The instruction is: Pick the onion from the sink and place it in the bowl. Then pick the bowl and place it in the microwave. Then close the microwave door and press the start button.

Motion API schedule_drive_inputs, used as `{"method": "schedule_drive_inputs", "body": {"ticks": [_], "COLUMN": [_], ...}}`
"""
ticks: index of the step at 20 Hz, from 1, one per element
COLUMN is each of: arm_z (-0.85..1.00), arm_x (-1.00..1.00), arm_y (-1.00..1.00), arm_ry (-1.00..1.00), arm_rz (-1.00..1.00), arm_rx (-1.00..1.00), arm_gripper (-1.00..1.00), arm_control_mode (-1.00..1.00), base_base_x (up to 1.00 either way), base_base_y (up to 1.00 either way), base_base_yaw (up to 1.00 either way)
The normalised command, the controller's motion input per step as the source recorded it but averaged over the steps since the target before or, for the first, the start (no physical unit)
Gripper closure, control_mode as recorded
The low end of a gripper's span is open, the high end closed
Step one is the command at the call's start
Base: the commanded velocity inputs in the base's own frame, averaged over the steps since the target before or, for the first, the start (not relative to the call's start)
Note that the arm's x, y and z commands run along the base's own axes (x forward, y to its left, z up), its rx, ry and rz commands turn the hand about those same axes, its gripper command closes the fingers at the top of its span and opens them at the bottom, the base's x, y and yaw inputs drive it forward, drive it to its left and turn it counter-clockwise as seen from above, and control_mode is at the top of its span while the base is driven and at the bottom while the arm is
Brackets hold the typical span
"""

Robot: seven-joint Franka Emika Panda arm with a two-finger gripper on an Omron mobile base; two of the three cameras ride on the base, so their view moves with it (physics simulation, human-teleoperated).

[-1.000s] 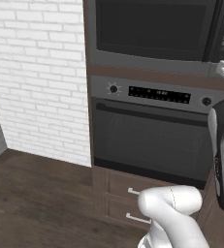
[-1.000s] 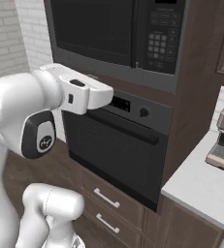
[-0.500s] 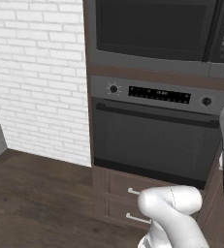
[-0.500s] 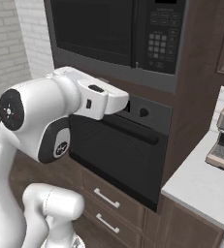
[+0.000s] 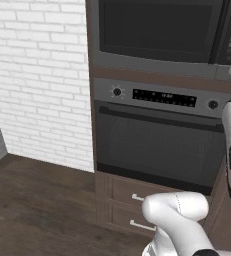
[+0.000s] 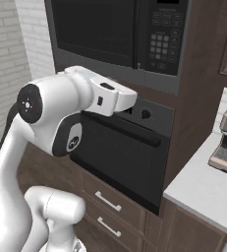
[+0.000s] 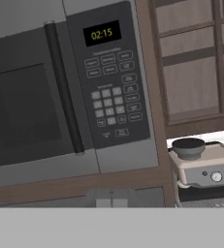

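Facing the dark wood cabinet column, the base cameras show the black built-in microwave [image 5: 159, 31] set above the black knobbed oven with its long handle bar [image 5: 159, 140]. The large flat black microwave door with its dark glass window [image 6: 93, 27] lies shut, flush with the front. At its right runs the keypad strip [image 7: 112, 80], whose small display reads 02:15 in the hand view, with rows of grey buttons below it and a dark vertical door handle [image 7: 64, 87] just to its left. The white arm [image 6: 66, 115] reaches across in front of the oven in the right base view. Whether the gripper's fingers are apart or together I cannot tell. A beige coffee machine [image 7: 205, 167] stands on the pale grey counter [image 6: 203, 189] right of the column.
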Motion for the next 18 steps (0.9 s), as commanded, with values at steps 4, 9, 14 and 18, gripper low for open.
{"method": "schedule_drive_inputs", "body": {"ticks": [4,9,14,18], "arm_z": [0.00,0.08,0.15,0.03], "arm_x": [0.32,0.19,0.22,0.26], "arm_y": [-0.01,-0.02,-0.21,-0.25], "arm_ry": [0.06,0.00,-0.03,-0.03], "arm_rz": [0.00,0.00,0.00,0.00], "arm_rx": [-0.01,-0.05,0.00,0.00], "arm_gripper": [1.00,1.00,1.00,1.00], "arm_control_mode": [-1.00,-1.00,-1.00,-1.00], "base_base_x": [0.00,0.00,0.00,0.00], "base_base_y": [0.00,0.00,0.00,0.00], "base_base_yaw": [0.00,0.00,0.00,0.00]}}
